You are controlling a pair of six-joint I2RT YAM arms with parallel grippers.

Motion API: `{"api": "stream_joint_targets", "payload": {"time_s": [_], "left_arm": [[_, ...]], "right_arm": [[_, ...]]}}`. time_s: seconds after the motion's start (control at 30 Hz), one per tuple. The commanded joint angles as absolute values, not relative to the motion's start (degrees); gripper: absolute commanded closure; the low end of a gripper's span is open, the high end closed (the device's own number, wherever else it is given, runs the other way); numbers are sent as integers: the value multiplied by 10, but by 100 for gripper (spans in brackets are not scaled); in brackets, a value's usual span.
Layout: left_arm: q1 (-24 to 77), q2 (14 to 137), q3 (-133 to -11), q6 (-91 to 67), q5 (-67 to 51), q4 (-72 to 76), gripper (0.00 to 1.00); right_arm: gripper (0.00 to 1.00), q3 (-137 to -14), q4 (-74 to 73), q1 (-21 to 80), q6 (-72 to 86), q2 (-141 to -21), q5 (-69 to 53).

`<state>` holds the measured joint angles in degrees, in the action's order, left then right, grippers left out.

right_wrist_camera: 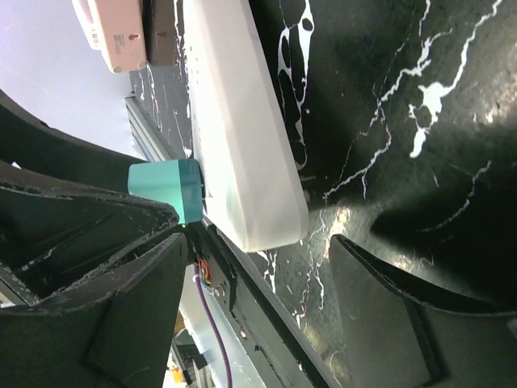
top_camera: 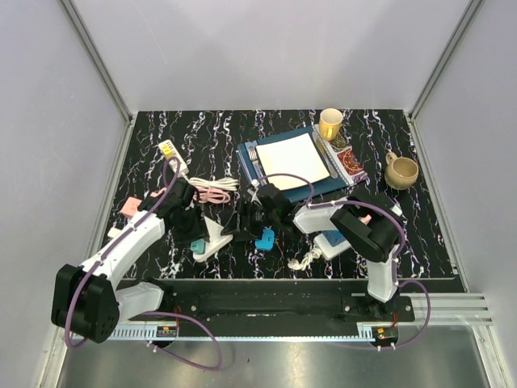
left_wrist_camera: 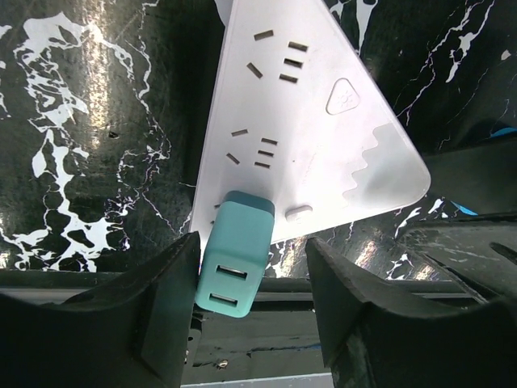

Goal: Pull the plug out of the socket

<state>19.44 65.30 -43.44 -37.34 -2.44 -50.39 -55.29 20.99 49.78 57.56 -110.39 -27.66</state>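
A teal plug (left_wrist_camera: 236, 263) sits in the near corner of a white triangular socket strip (left_wrist_camera: 311, 121) lying on the black marble table. My left gripper (left_wrist_camera: 250, 250) is open and straddles the plug; its left finger (left_wrist_camera: 166, 307) is against the plug's side, while the right finger (left_wrist_camera: 355, 315) stands apart. My right gripper (right_wrist_camera: 254, 238) is open around the end of the strip (right_wrist_camera: 242, 137), with the plug (right_wrist_camera: 166, 190) beside its left finger. In the top view the left gripper (top_camera: 190, 230) and the right gripper (top_camera: 241, 225) flank the strip (top_camera: 213, 237) and the plug (top_camera: 196, 244).
A blue object (top_camera: 265, 239) and a white cord (top_camera: 305, 259) lie near the right gripper. A blue tray with a white sheet (top_camera: 292, 162), a yellow mug (top_camera: 330, 124), a tan mug (top_camera: 401, 171), a coiled pink cable (top_camera: 212, 192) and a yellow-white strip (top_camera: 171, 151) lie farther back.
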Motion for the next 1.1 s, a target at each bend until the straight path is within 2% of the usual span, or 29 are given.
{"api": "stream_joint_targets", "payload": {"time_s": [0.0,0.23,0.37,0.4,0.47,0.63,0.73,1.07], "left_arm": [[193,665,-433,-374,-50,-481,44],[193,669,-433,-370,-51,-476,62],[193,666,-434,-369,-52,-476,80],[192,667,-434,-367,-54,-476,89],[193,667,-436,-366,-56,-477,99],[192,666,-439,-360,-71,-472,100],[192,668,-443,-355,-76,-471,100],[167,666,-477,-336,-113,-473,100]], "right_arm": [[24,-588,254,501,593,-1128,-294],[27,-605,273,503,599,-1167,-302],[32,-606,298,503,604,-1180,-307],[36,-606,301,503,604,-1185,-307],[42,-603,312,503,607,-1188,-307],[64,-587,363,501,630,-1204,-306],[72,-578,384,502,644,-1213,-301],[84,-552,392,502,656,-1223,-272]]}}
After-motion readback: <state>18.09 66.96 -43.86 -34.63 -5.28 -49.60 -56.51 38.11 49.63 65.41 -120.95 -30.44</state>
